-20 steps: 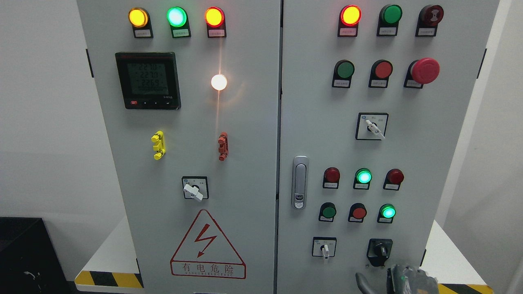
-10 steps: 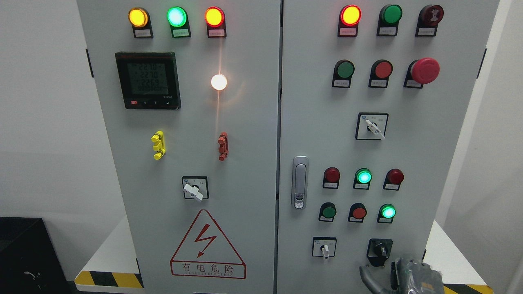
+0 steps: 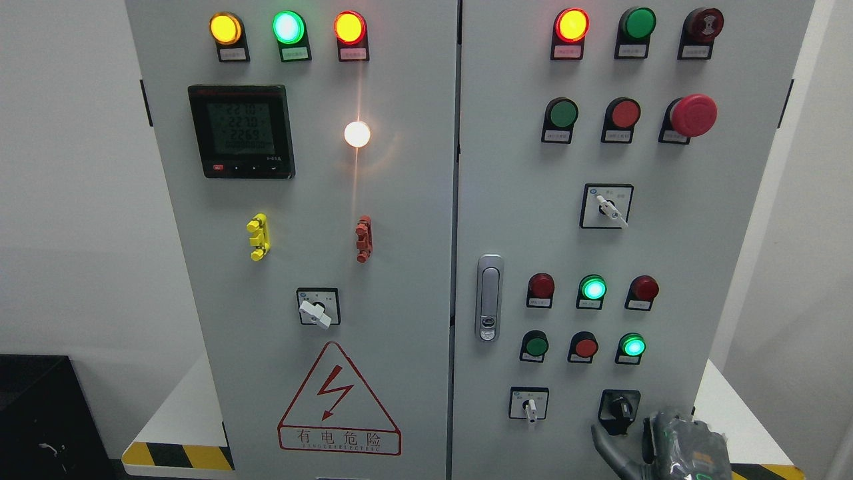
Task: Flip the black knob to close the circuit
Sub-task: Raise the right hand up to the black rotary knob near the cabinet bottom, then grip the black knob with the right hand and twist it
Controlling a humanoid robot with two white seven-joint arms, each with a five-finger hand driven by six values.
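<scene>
The right hand (image 3: pixel 666 447) sat just at 5 o'clock from the black knob (image 3: pixel 620 407), one finger (image 3: pixel 603 443) reaching up near it, holding nothing.

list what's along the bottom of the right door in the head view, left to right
white selector switch → black knob → right hand, which sits just below and right of the knob.

A white platform (image 3: pixel 183 407) edged with yellow-and-black hazard stripes (image 3: pixel 176 456) carries the grey electrical cabinet (image 3: pixel 400 280), which stands upright on it; bare white surface shows to the cabinet's left and right.
</scene>
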